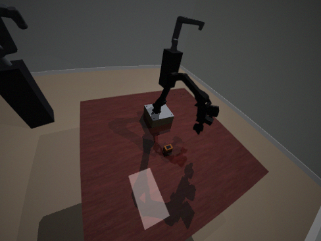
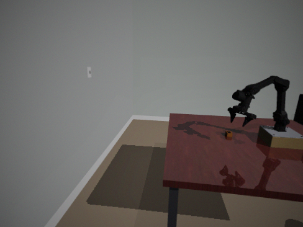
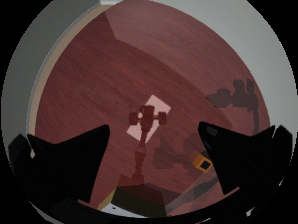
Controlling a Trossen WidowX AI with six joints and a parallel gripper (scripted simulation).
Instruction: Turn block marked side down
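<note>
A small orange block (image 1: 168,150) (image 2: 228,135) (image 3: 200,161) rests on the red-brown table (image 1: 108,132) (image 2: 192,155) (image 3: 75,100), in front of the arm's base. A dark square mark shows on its upward side in the top view and in the wrist view. My gripper (image 1: 198,128) (image 2: 238,123) (image 3: 154,128) is open and empty, with its fingers pointing down above the table. The block is below the fingers; in the wrist view it lies at the lower right, beside the right finger. The block's underside is hidden.
The arm's box-shaped base (image 1: 159,116) (image 2: 284,141) stands behind the block, seen from the top view. A pale rectangle (image 1: 151,201) shows on the table surface. Shadows and reflections of the arm lie around the block. A dark hanging fixture (image 1: 24,95) is at the left of the top view.
</note>
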